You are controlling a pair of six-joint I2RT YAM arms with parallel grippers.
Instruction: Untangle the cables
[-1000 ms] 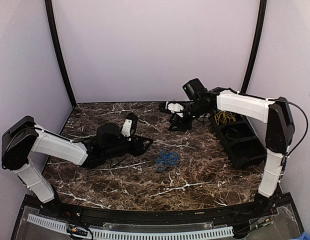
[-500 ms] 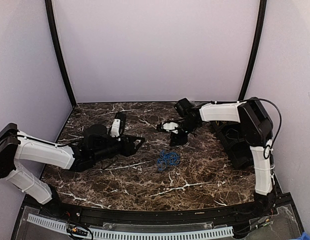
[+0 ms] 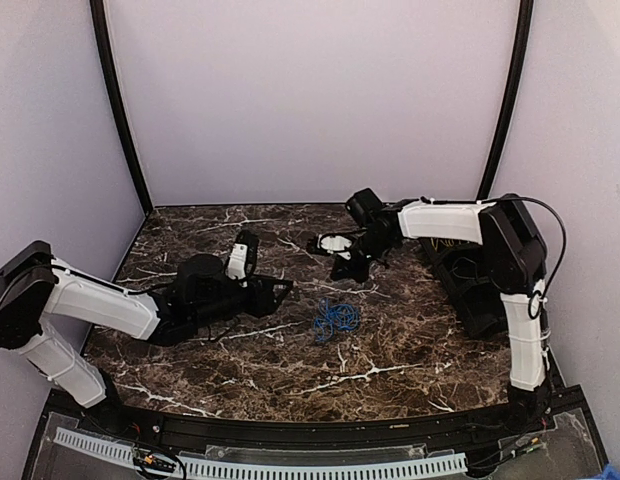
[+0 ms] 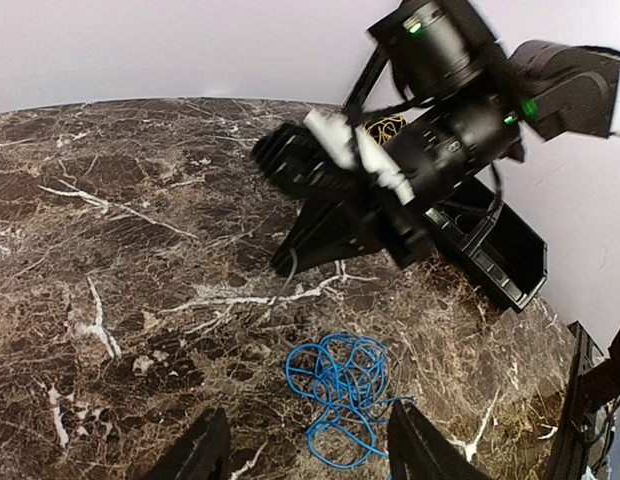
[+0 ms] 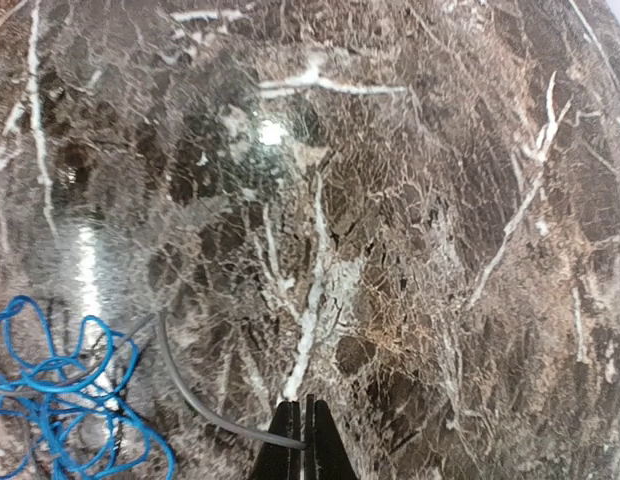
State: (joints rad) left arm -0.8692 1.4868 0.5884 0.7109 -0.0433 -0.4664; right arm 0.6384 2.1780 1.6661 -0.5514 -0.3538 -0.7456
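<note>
A blue cable bundle (image 3: 335,318) lies tangled on the marble table, with a thin grey wire running through it. It also shows in the left wrist view (image 4: 348,395) and at the left edge of the right wrist view (image 5: 50,400). My right gripper (image 3: 346,268) is shut on the end of the grey wire (image 5: 190,395), just beyond the bundle; its tips (image 5: 305,410) hover low over the table. My left gripper (image 3: 282,287) is open, its jaws hovering well above the table to the left of the bundle (image 4: 310,412). Yellow cables (image 4: 385,127) lie in the black bin, mostly hidden.
A long black bin (image 3: 480,290) stands at the right side of the table, also seen in the left wrist view (image 4: 495,250). The right arm's forearm (image 3: 440,218) reaches across above it. Lilac walls close in the back and sides.
My right arm has come down toward the blue bundle. My left arm drew back slightly, then came forward again.
</note>
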